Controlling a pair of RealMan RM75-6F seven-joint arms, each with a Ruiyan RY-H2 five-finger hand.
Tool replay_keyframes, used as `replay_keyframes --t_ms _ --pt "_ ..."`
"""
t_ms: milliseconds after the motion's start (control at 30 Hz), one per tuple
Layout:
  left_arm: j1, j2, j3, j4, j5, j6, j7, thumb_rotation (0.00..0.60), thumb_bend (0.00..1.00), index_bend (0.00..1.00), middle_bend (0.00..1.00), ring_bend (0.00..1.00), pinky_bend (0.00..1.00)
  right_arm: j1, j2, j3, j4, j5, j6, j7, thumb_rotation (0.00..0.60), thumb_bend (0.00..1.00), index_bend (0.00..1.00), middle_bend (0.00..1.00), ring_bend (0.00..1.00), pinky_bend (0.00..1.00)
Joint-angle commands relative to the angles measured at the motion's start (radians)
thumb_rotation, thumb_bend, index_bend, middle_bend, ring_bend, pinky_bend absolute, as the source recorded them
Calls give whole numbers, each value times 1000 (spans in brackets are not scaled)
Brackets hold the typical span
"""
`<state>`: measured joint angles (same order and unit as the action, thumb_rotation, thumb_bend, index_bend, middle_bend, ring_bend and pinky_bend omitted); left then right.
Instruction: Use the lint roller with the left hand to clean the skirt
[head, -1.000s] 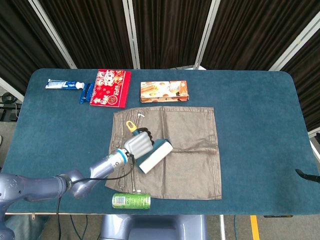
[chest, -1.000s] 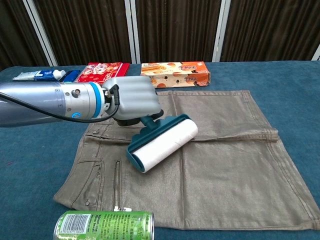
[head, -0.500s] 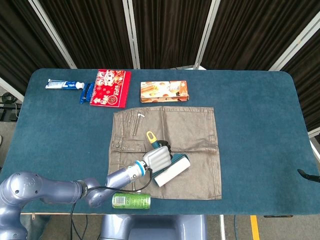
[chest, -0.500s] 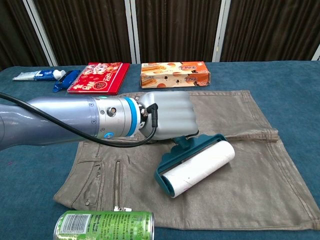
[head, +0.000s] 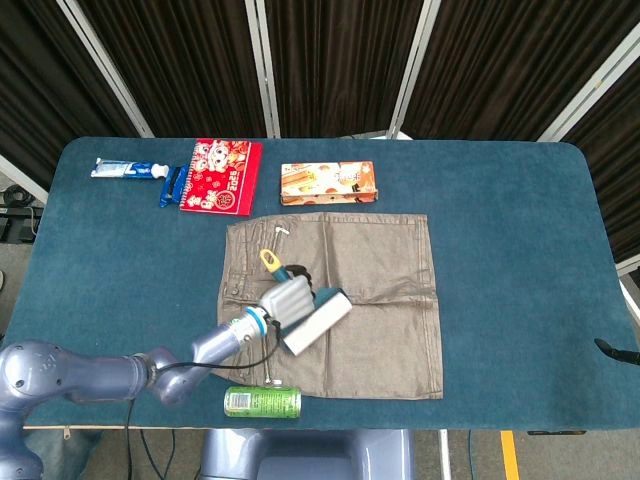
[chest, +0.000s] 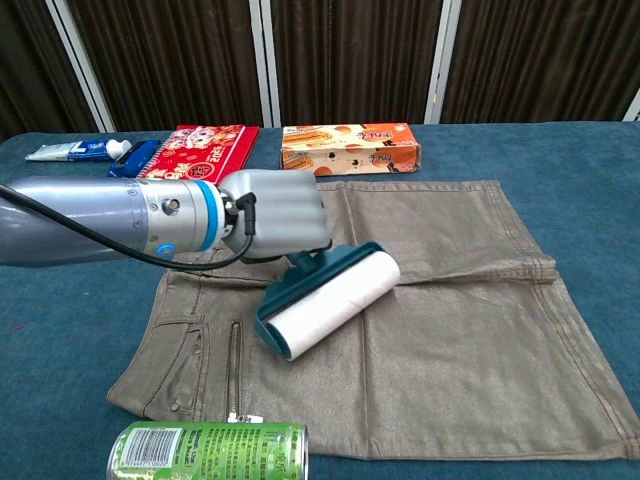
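A grey-brown skirt (head: 370, 270) (chest: 470, 330) lies flat in the middle of the blue table. My left hand (head: 288, 298) (chest: 275, 215) grips the handle of a lint roller (head: 317, 321) (chest: 330, 300), whose white roll in a teal frame rests on the skirt's left half. The handle's yellow end (head: 268, 258) pokes out behind the hand in the head view. At the far right edge of the head view shows a dark tip of my right hand (head: 612, 350); its fingers cannot be made out.
A green can (head: 262, 402) (chest: 208, 452) lies on its side just in front of the skirt's near left corner. Along the far side sit a snack box (head: 328, 183) (chest: 350, 143), a red notebook (head: 220, 176) (chest: 197, 140), and a toothpaste tube (head: 125, 169) (chest: 70, 151).
My left hand drew the roller toward the skirt's near right, then pushed it back to the left and away, close to where it was a second ago.
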<state>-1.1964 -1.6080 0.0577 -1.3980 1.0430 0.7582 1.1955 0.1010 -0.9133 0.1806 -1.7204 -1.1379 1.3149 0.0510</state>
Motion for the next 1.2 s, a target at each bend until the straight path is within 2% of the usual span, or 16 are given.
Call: replay_keyframes --t_ms 33,167,433,967,1200 --pt "20 42 25 19 8 8 -30 600 821 606 463 360 420 0 0 0 -2 0 2 -2 600 0 0 0 0 0" --pt "60 88 57 60 1 15 -78 600 822 606 463 360 419 2 -3 -1 -5 -4 3 -13 600 0 0 0 0 0" --pt "113 107 92 129 43 8 -165 600 822 606 463 360 420 6 -10 -3 -12 -5 7 -38 600 0 0 0 0 0" --pt "206 146 113 218 75 1 -286 600 822 606 463 361 422 8 -12 -5 -14 -2 4 -46 600 0 0 0 0 0" --pt "265 184 88 227 109 56 -410 600 823 606 463 362 422 8 -11 -9 -25 -13 10 -54 600 0 0 0 0 0"
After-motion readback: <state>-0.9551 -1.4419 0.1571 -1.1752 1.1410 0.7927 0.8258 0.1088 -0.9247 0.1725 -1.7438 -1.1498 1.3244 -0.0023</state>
